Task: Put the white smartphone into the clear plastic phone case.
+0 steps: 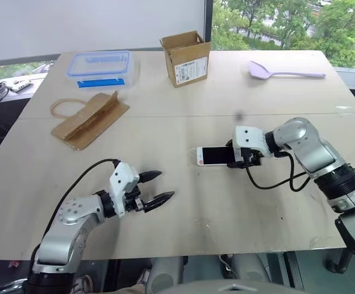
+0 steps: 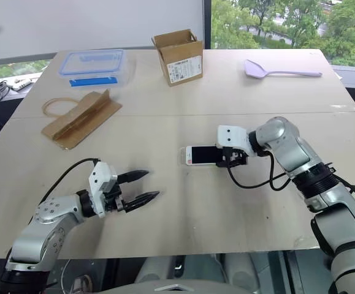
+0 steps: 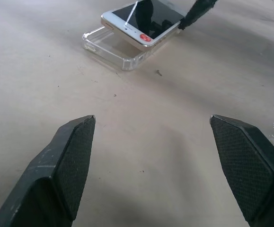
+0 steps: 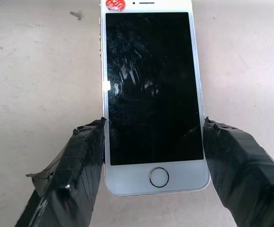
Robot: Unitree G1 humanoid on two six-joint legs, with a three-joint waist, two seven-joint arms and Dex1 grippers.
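The white smartphone (image 4: 151,90) with its black screen sits between the two fingers of my right gripper (image 1: 237,157), which is shut on its long sides near the home-button end. The left wrist view shows the phone (image 3: 141,19) held tilted over the clear plastic phone case (image 3: 110,47), which rests on the table at mid-right. My left gripper (image 1: 165,184) hovers open over the front left of the table, well short of the phone, with nothing between its fingers (image 3: 70,161).
At the back of the table (image 1: 183,220) stand a blue-rimmed clear container (image 1: 99,66) and an open cardboard box (image 1: 185,58). A lilac spatula (image 1: 284,72) lies back right. A flattened brown paper bag (image 1: 88,119) lies mid-left.
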